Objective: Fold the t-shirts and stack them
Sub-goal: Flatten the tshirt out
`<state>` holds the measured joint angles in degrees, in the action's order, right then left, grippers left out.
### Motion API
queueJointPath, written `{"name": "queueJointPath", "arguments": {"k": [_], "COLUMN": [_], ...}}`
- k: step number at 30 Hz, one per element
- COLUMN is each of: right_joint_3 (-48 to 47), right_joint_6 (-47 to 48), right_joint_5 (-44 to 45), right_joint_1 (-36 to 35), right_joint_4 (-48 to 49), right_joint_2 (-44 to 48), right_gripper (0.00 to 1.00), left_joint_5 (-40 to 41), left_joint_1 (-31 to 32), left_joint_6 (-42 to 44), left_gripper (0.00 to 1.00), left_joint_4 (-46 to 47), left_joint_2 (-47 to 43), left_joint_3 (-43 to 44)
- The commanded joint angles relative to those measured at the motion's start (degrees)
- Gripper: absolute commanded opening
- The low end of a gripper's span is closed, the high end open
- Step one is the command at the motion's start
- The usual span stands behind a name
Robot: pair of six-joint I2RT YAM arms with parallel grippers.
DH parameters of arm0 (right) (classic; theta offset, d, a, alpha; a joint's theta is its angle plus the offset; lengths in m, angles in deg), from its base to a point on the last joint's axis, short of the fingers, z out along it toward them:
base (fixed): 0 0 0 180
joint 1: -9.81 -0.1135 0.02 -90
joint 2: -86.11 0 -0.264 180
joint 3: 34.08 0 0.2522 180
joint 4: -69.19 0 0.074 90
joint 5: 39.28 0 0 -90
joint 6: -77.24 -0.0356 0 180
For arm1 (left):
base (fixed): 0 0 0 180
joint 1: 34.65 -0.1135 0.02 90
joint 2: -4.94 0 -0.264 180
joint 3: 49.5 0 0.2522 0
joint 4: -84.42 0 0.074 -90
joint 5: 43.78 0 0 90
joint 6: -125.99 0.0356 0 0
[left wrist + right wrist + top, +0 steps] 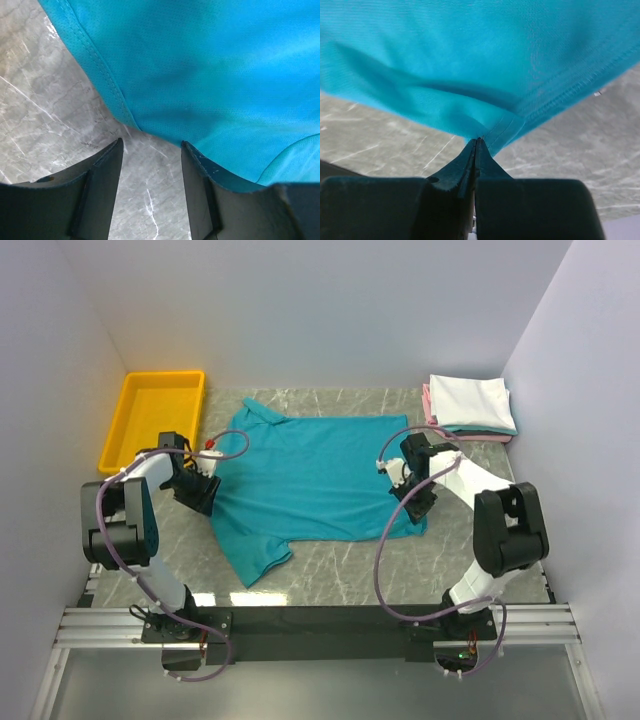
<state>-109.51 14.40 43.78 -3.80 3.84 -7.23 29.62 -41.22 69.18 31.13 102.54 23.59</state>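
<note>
In the top external view, a teal t-shirt [310,475] is lying spread flat on the marble surface [400,580], its collar pointing toward the left arm and one sleeve trailing toward them. A stack of folded t-shirts [470,405], white on top with teal and pink beneath, is sitting beyond the teal t-shirt's far right corner, only slightly apart from it. A yellow bin [155,415] is sitting beyond its far left corner. The left arm [130,520] is reaching in at the teal t-shirt's left edge, and the right arm [500,520] is reaching in at its near right corner. In the left wrist view, the left jaws are standing moderately wide, with only bare marble showing between the two dark fingers [97,192]. The teal t-shirt [210,75] is lying just past the fingertips, its stitched hem running diagonally, and a fold of the cloth is passing beneath the outer side of one finger. In the right wrist view, the right jaws are pinching fully together on the hemmed corner of the teal t-shirt [470,60], and the cloth is rising off the surface in drawn folds from the fingers [455,175].
</note>
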Motion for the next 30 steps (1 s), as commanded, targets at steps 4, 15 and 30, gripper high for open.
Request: {"name": "queueJointPath", "arguments": {"k": [4, 15, 30], "right_joint_3": [2.1, 2.9, 3.8], "right_joint_6": [1.8, -2.1, 3.2], "right_joint_5": [1.5, -6.9, -11.2], "right_joint_1": [0.5, 6.7, 10.8], "right_joint_4": [0.7, -5.5, -4.7], "right_joint_2": [0.8, 10.9, -0.5], "right_gripper": [0.13, 0.39, 0.46], "left_joint_5": [1.2, -6.1, -9.5], "left_joint_1": [-0.4, -1.1, -1.0], "left_joint_6": [-0.6, 1.7, 2.6], "left_gripper": [0.55, 0.57, 0.68], "left_joint_4": [1.0, -1.7, -1.3], "left_joint_2": [1.3, -4.4, -5.0], "left_joint_3": [1.1, 2.2, 3.6]}}
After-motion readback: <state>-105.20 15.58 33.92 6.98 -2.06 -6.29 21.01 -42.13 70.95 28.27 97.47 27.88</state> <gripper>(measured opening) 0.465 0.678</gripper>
